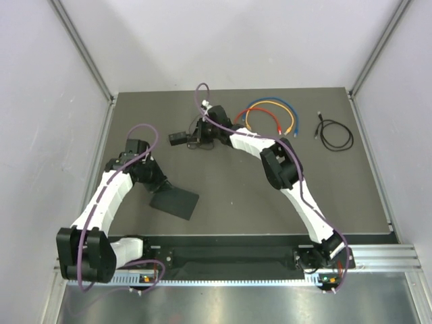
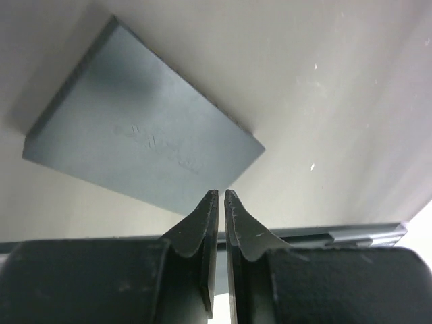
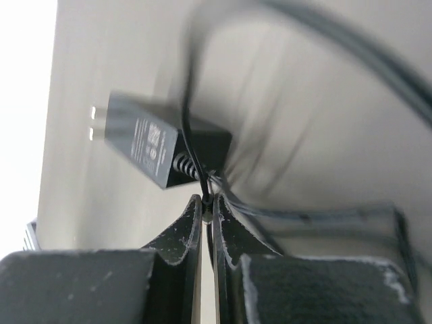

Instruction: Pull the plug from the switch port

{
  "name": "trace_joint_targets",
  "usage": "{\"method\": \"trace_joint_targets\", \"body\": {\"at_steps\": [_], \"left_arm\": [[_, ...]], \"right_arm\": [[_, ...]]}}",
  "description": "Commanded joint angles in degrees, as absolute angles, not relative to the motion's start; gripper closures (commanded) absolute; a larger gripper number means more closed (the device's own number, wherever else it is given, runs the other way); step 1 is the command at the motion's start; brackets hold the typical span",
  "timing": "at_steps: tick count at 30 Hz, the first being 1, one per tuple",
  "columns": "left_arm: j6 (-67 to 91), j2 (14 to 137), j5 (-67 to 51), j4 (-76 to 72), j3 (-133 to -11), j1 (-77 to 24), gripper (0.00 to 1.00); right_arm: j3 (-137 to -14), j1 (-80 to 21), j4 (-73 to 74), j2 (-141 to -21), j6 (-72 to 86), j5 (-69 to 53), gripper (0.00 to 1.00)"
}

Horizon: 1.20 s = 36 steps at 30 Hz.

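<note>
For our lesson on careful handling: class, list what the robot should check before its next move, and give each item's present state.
1. Right gripper shut on the thin cord: ok.
2. Left gripper holds nothing: ok.
3. Switch flat on the table: ok.
4. No cord enters the switch's visible sides: ok.
5. Switch port empty: cannot tell, port unseen.
6. Power adapter apart from the switch: ok.

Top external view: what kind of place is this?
Probably a lab robot cell: a dark table boxed in by plain white panels, left arm and right arm on an aluminium rail at its near edge, loose props: coiled patch cables, a black switch.
</note>
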<state>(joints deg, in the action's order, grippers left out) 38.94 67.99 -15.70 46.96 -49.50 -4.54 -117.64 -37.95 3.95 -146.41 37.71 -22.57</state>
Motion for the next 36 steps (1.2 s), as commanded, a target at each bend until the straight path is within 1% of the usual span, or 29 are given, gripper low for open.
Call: {"method": "trace_joint_targets", "body": {"at_steps": [1,4,6,10,13,15,16,17,18,20,22,23,24,25,26,29,31,33,35,36], "left_arm": [[37.09,65.13,-17.40,49.92,-50.80,-4.83,0.86],[36.91,64.42,-17.84,50.89,-50.36,-4.83,0.86],[36.65,64.16,-18.54,51.76,-50.28,-4.92,0.86],[36.48,63.02,-19.42,52.38,-50.36,-4.92,0.86],[36.47,62.32,-19.51,52.38,-50.01,-4.92,0.86],[36.91,62.49,-19.60,51.77,-49.92,-4.92,0.85],[37.18,62.75,-19.51,51.51,-49.92,-4.92,0.85],[37.87,63.10,-19.16,51.24,-50.10,-4.92,0.85],[38.14,63.28,-18.73,50.81,-50.10,-4.92,0.85],[39.02,64.50,-18.37,49.66,-50.80,-4.92,0.83],[39.20,65.47,-17.58,49.05,-52.11,-4.92,0.82],[39.29,66.70,-17.58,48.96,-52.55,-4.92,0.82],[39.46,67.14,-17.58,48.78,-52.99,-4.92,0.82],[39.38,67.50,-17.23,48.87,-53.69,-4.92,0.80],[39.46,67.67,-17.05,48.78,-53.96,-4.92,0.76],[39.55,66.98,-16.70,48.43,-54.14,-4.92,0.70],[39.72,65.93,-16.70,48.52,-53.62,-4.92,0.65],[39.90,65.22,-16.96,48.60,-53.18,-4.83,0.64],[40.43,64.08,-18.01,48.60,-52.30,-4.83,0.63],[40.78,63.64,-18.10,48.78,-51.95,-4.92,0.63]], "right_arm": [[-127.22,-37.53,-1.59,-152.04,38.75,-23.64,0.99],[-134.79,-37.09,-1.67,-157.31,41.47,-21.45,0.99],[-136.84,-36.21,-4.39,-159.77,42.53,-18.82,0.99],[-142.63,-34.28,-4.84,-162.42,41.49,-14.42,0.98],[-143.26,-31.83,-5.80,-162.33,43.23,-12.66,0.96],[-143.79,-30.77,-4.41,-161.98,44.38,-12.83,0.88],[-143.53,-29.89,-3.70,-161.37,45.43,-13.18,0.82],[-142.92,-29.62,-3.08,-160.85,45.87,-14.66,0.80],[-141.69,-29.18,-3.34,-158.93,45.97,-15.98,0.78],[-137.39,-28.74,-2.21,-155.68,44.57,-19.14,0.70],[-135.28,-28.39,1.91,-153.99,42.37,-21.52,0.63],[-134.57,-28.21,3.15,-153.20,42.02,-24.06,0.57],[-133.86,-28.13,4.38,-151.37,41.40,-25.13,0.55],[-132.20,-28.13,7.09,-150.22,39.92,-25.92,0.50],[-131.06,-28.21,8.34,-147.51,39.12,-26.88,0.47],[-126.92,-28.30,14.12,-143.19,36.04,-26.63,0.42],[-125.33,-28.30,16.95,-139.41,34.28,-26.98,0.34],[-125.42,-28.39,23.18,-136.24,31.92,-27.07,0.32],[-124.90,-28.30,26.88,-132.83,30.94,-27.07,0.21],[-123.85,-28.30,29.77,-131.58,30.42,-27.24,0.20]]}}
